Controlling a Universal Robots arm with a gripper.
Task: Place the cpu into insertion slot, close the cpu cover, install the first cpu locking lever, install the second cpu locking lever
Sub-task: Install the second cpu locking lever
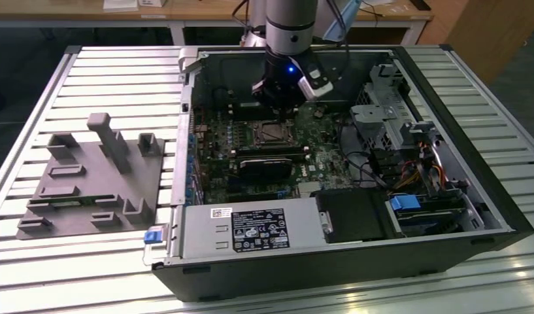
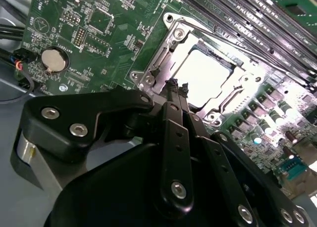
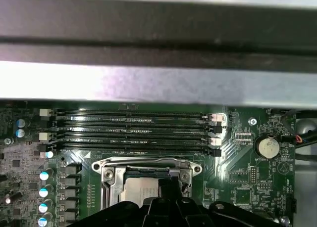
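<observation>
The cpu (image 2: 200,78) lies in the insertion slot (image 1: 271,133) on the green board, its silver top glaring under the light. The cpu cover (image 2: 185,36) is a silvery frame lying flat around the chip, and it also shows in the first wrist view (image 3: 148,163). My gripper (image 2: 178,84) is shut, its two black fingertips pressed together at the socket's edge beside the cover's corner. I see nothing between the fingers. In the exterior view the gripper (image 1: 280,104) hangs just behind the socket, inside the open computer case.
Long black memory slots (image 3: 133,130) run beside the socket. A coin battery (image 2: 53,60) sits on the board. A black block (image 1: 267,167), the power supply (image 1: 249,230) and a drive cage (image 1: 389,118) crowd the case. A grey fixture (image 1: 92,176) stands on the slatted table.
</observation>
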